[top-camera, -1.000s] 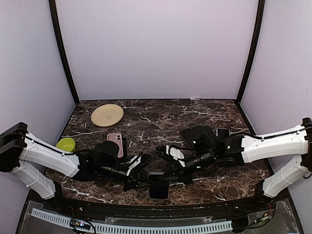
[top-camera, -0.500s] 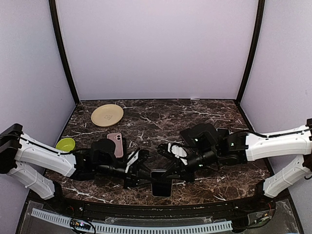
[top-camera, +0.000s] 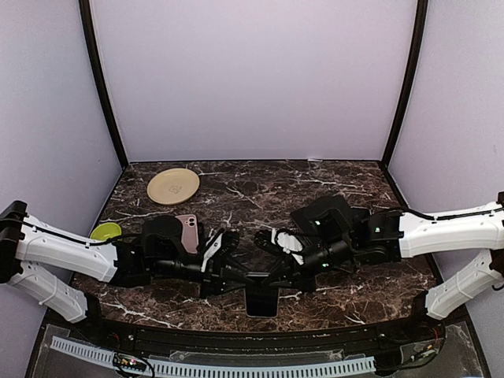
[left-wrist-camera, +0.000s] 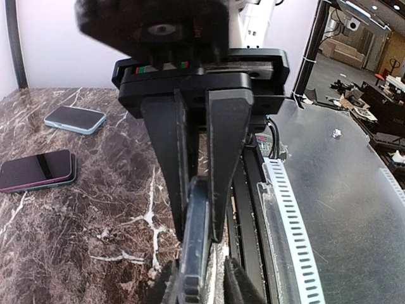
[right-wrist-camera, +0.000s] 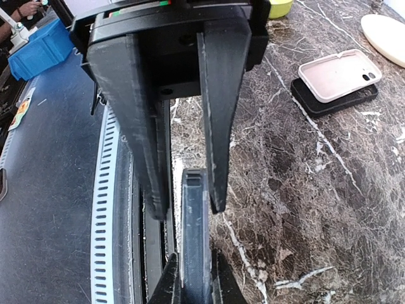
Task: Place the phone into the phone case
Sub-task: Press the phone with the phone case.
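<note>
Meeting at the lower middle of the overhead frame, the left gripper [top-camera: 246,281] and the right gripper [top-camera: 277,280] are closing in on a dark slab [top-camera: 262,299] at the near edge of the marble table [top-camera: 260,189]. From above, their tips are merging into one black mass. Only the wrist cameras are showing the slab edge-on. In the left wrist view it is sitting upright between the left fingers, which are still closing on both its faces. In the right wrist view it is also standing between the right jaws. One finger is touching it and a sliver of gap (possibly just perspective) is showing on the other side, so I cannot tell whether that grip is clenched. Edge-on, phone and case are proving impossible to distinguish. A pink case [right-wrist-camera: 338,73] is lying on a black device [right-wrist-camera: 329,100] at the upper right of that view.
</note>
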